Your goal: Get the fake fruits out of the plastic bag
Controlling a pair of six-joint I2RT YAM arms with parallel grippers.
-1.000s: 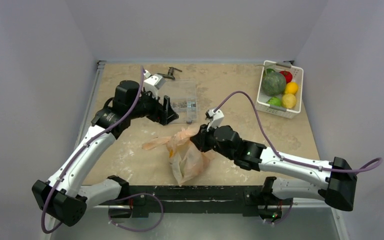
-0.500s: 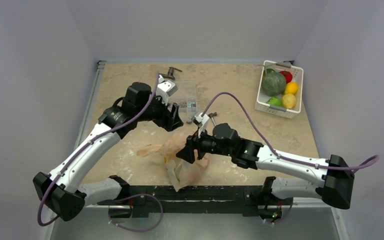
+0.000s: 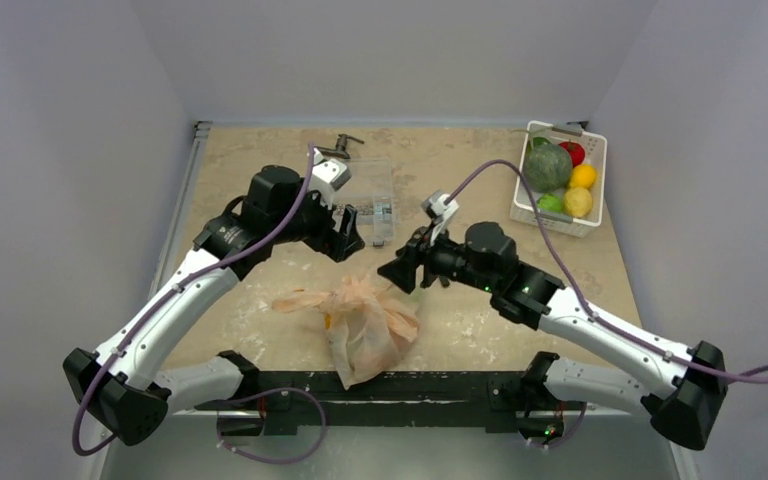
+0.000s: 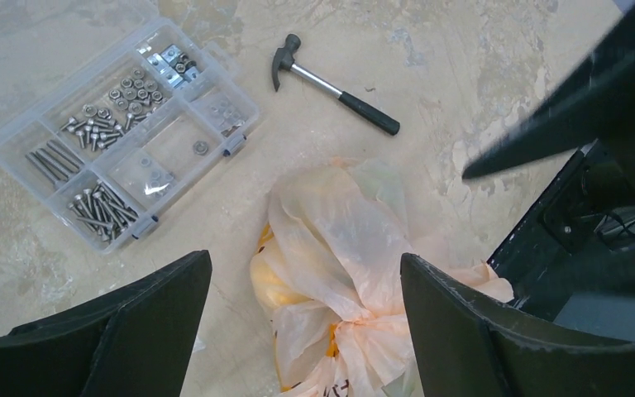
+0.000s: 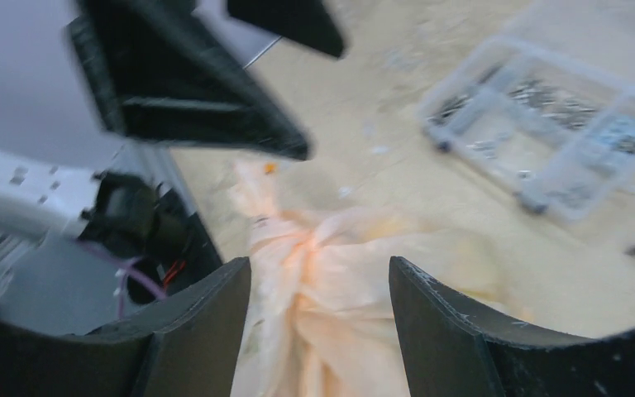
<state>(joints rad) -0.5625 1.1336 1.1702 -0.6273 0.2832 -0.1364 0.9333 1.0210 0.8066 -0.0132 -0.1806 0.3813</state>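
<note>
The peach-orange plastic bag (image 3: pixel 365 322) lies crumpled near the table's front edge, its handles knotted. It also shows in the left wrist view (image 4: pixel 339 240) and the right wrist view (image 5: pixel 355 273). The fake fruits are hidden inside it; only a yellow-orange bulge (image 4: pixel 274 285) shows through the film. My left gripper (image 3: pixel 352 238) is open and empty, above the bag's far side, with the knot between its fingers in its own view (image 4: pixel 306 331). My right gripper (image 3: pixel 400 272) is open and empty, just above the bag's right side (image 5: pixel 318 331).
A clear parts box (image 3: pixel 375 195) with screws sits behind the bag, with a small hammer (image 4: pixel 331 83) near it. A white basket (image 3: pixel 560 222) at the back right holds a dark green vegetable and red, yellow and green pieces. The table's front edge is close to the bag.
My right gripper dipped into the bag, then pulled back up and to the right, empty. The bag slid toward the front edge and slumped. My left gripper moved right, toward the bag.
</note>
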